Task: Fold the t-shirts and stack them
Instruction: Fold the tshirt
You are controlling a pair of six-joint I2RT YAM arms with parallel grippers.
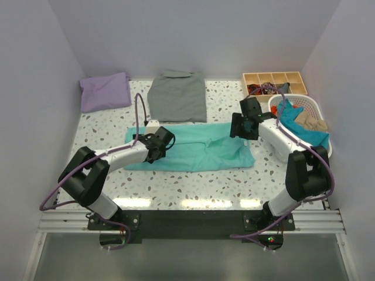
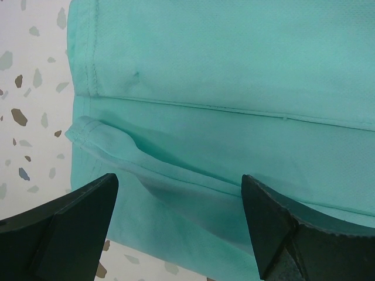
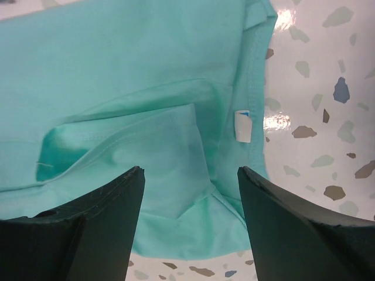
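The turquoise t-shirt [image 1: 196, 151] lies flat in the middle of the table, folded into a long band. My left gripper [image 1: 160, 142] hovers over its left end, open, and the left wrist view shows hemmed layers of the shirt [image 2: 222, 117] between the spread fingers of that gripper [image 2: 179, 202]. My right gripper [image 1: 241, 126] is over the shirt's right end, open and holding nothing. In the right wrist view, folded cloth [image 3: 135, 105] and the white neck label [image 3: 242, 126] lie below this gripper [image 3: 190, 187]. A folded lavender t-shirt [image 1: 105, 92] rests at the back left.
A folded grey shirt [image 1: 177, 96] lies at the back centre. A wooden compartment tray [image 1: 274, 79] stands at the back right. A white basket [image 1: 321, 109] holding more clothes is beside the right arm. Walls close in on three sides.
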